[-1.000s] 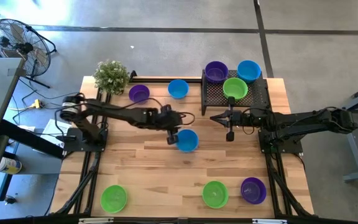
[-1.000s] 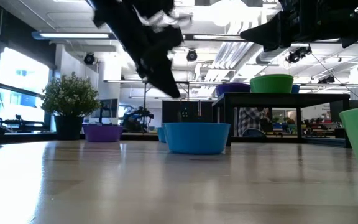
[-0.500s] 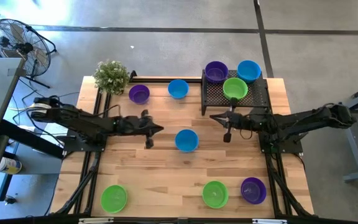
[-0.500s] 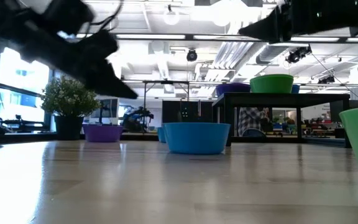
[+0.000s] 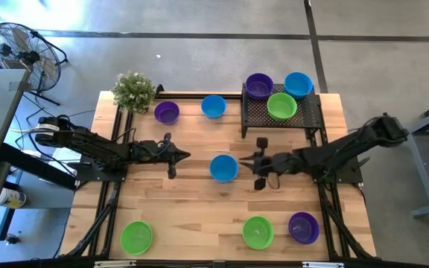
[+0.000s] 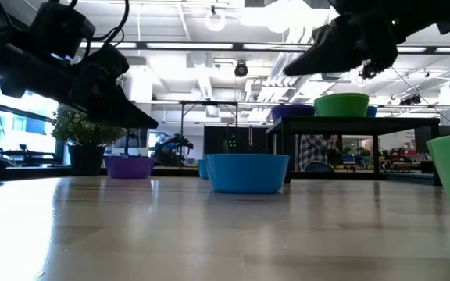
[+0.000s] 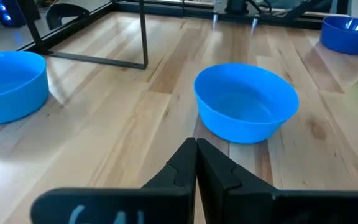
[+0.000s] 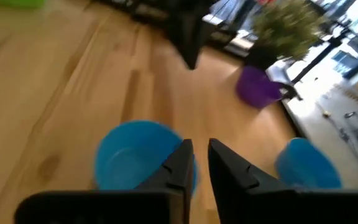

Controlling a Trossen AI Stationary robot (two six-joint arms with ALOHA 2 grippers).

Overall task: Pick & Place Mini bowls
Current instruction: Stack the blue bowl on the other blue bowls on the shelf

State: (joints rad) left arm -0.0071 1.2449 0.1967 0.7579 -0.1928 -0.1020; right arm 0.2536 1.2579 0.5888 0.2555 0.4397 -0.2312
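A wooden counter [image 5: 192, 201] stands on a grey floor, and behind it the low view shows a big office hall with ceiling lights. A fan [image 5: 22, 48] stands on the floor, away from the counter's far left corner.

On the far left corner of the counter is a plant [image 5: 133, 90]. Beside it, along the far edge, stand a purple bowl [image 5: 167, 112] and a blue bowl [image 5: 213, 106]. At the far right is a black mesh tray [image 5: 304, 118] on legs. It carries three bowls close together: a tray purple bowl [image 5: 259, 85], a tray blue bowl [image 5: 298, 84] and a tray green bowl [image 5: 281, 106].

In the middle of the counter stands the centre blue bowl [image 5: 223, 167], upright and empty. Along the near edge are a left green bowl [image 5: 136, 237], a right green bowl [image 5: 258, 231] and a near purple bowl [image 5: 303, 227].

The left tool [image 5: 186, 155] hangs above the counter to the left of the centre blue bowl, pointing at it but apart from it. Its fingers are pressed together and hold nothing.

The right tool [image 5: 246, 159] hangs just to the right of the same bowl, also pointing at it. Its fingers [image 8: 180, 163] stand a little apart, with a narrow gap, and nothing is between them. It does not touch the bowl.
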